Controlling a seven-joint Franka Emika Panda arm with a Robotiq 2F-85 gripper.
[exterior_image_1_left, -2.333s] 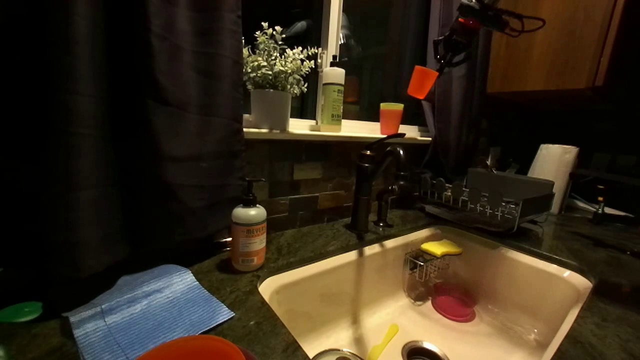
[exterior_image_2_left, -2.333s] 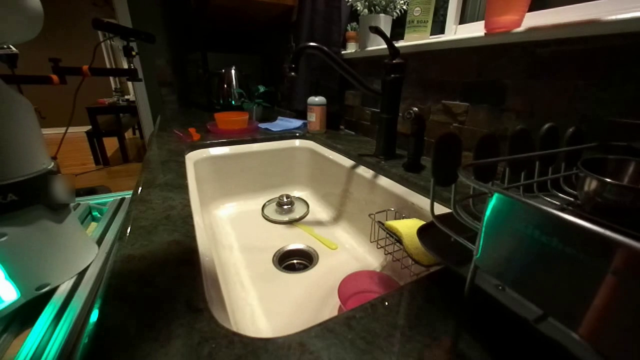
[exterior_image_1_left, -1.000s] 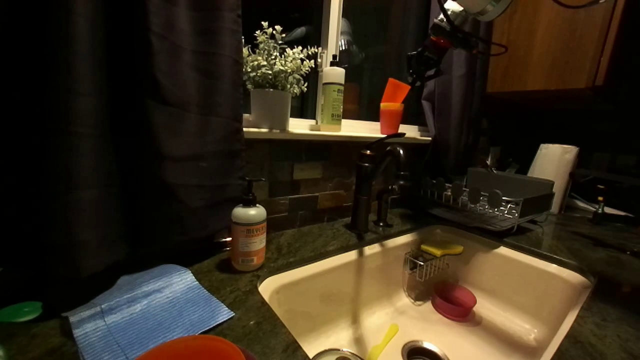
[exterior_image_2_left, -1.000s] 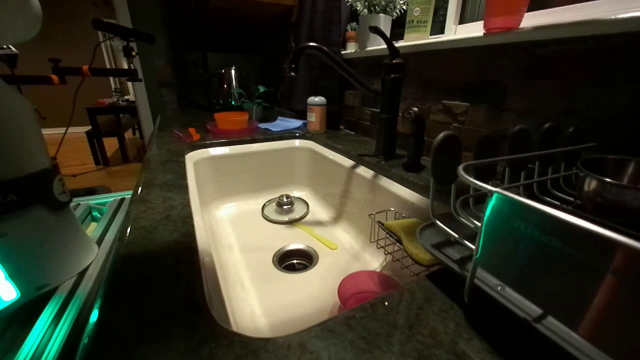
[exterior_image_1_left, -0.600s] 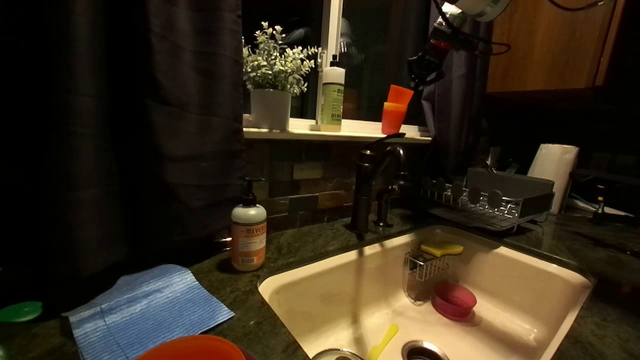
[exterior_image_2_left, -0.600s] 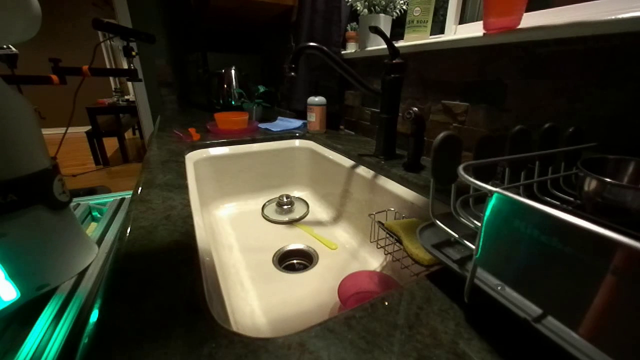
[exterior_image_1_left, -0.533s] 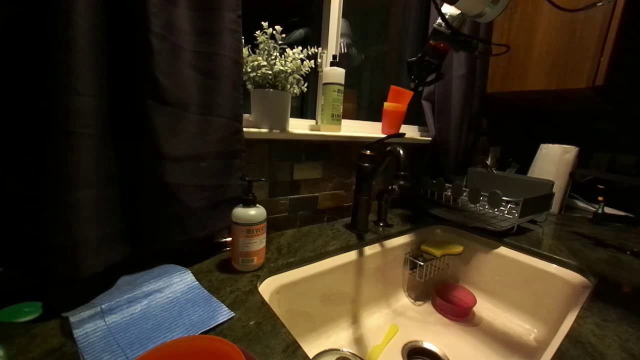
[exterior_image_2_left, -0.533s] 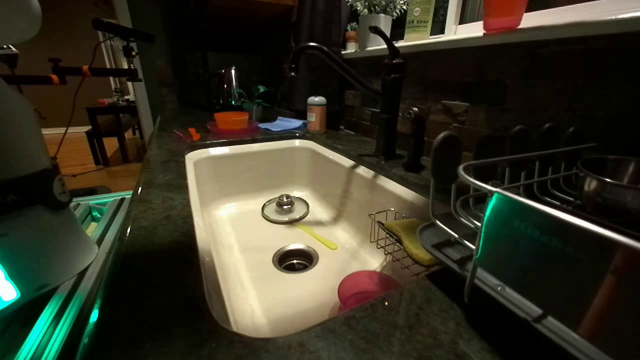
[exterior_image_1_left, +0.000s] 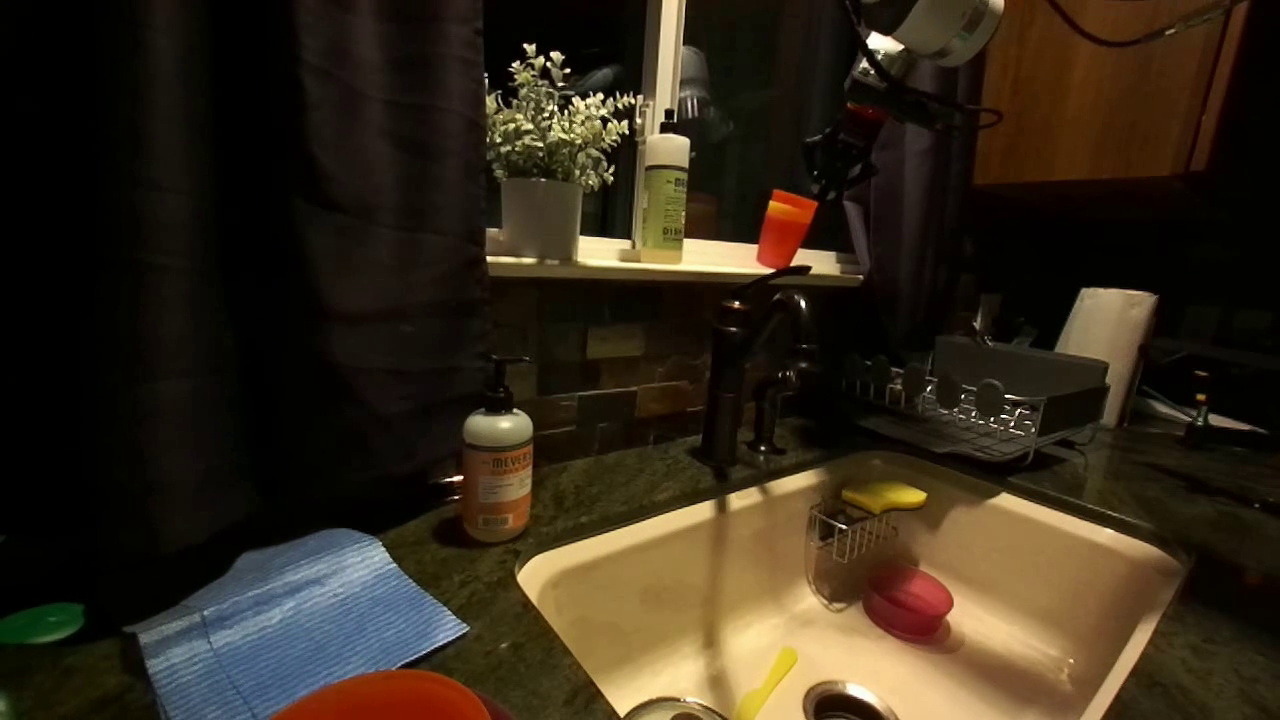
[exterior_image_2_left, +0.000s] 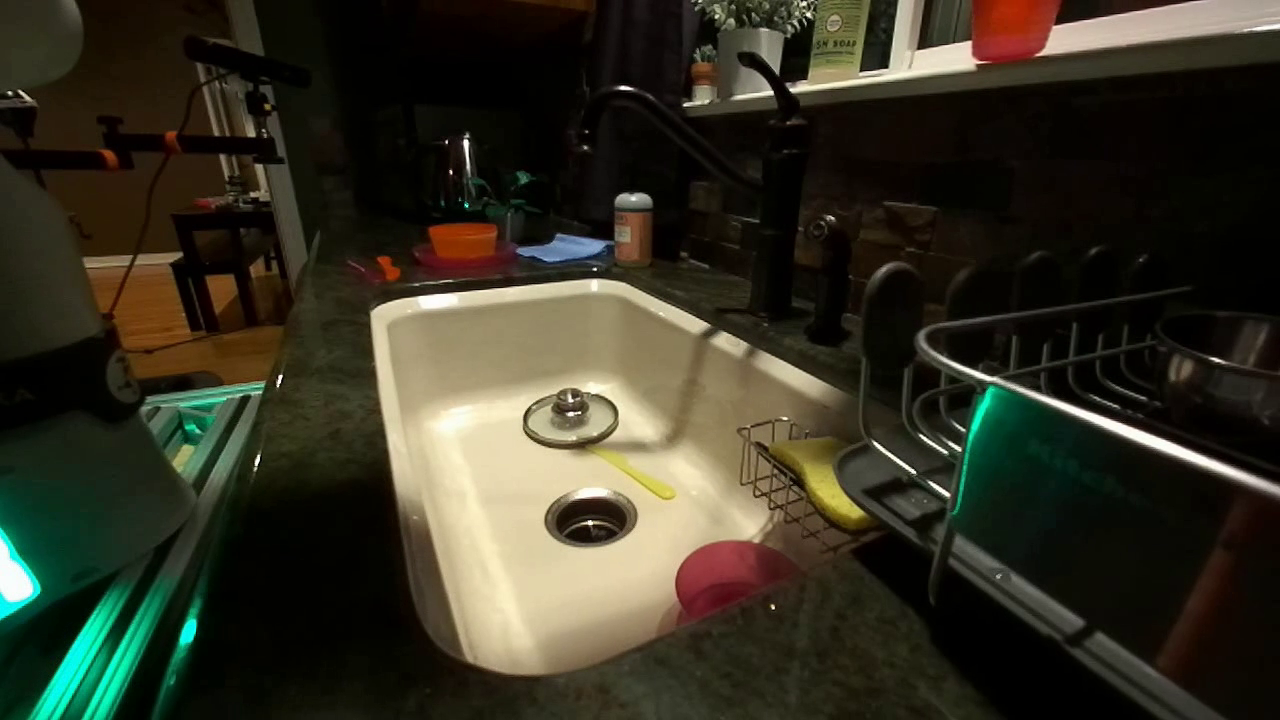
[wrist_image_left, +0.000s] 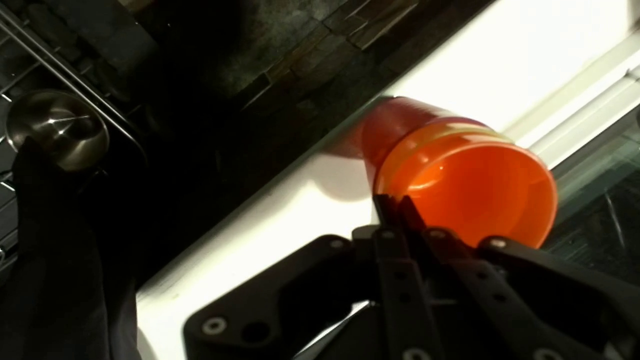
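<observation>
Gripper status: one gripper (wrist_image_left: 395, 205), its two fingers pressed together on the rim of one orange cup (wrist_image_left: 492, 185). In the wrist view the cup wall runs between the fingertips. The orange cup is at the windowsill (exterior_image_1_left: 720, 260), nested in one red cup (wrist_image_left: 395, 120); a yellowish band shows between the two rims. Whether that band is a further cup cannot be told. The nested cups lean, with the base of the red cup at the sill.

Other items on the sill: one dish soap bottle (exterior_image_1_left: 665, 200), one potted plant (exterior_image_1_left: 545, 200) and, in an exterior view, one small potted succulent (exterior_image_2_left: 704, 75).

Fixtures: one dark faucet (exterior_image_1_left: 726, 400), one side sprayer (exterior_image_2_left: 828, 290) and one white sink (exterior_image_2_left: 490, 580) with one drain (exterior_image_2_left: 591, 522). The sink contains one glass lid (exterior_image_2_left: 570, 430), one yellow utensil (exterior_image_2_left: 640, 474) at the lid's edge, one magenta bowl (exterior_image_1_left: 908, 603) and one wire caddy (exterior_image_1_left: 855, 538) carrying one yellow sponge (exterior_image_1_left: 883, 497).

Countertop (exterior_image_2_left: 330, 430): one hand soap bottle (exterior_image_1_left: 497, 480) stands near one blue cloth (exterior_image_1_left: 300, 610) in both exterior views. One orange bowl (exterior_image_2_left: 463, 240) rests on one magenta plate (exterior_image_2_left: 465, 263). One dish rack (exterior_image_2_left: 1110, 440) holds one metal pot (exterior_image_2_left: 1225, 375); one paper towel roll (exterior_image_1_left: 1110, 350) stands near the rack.
</observation>
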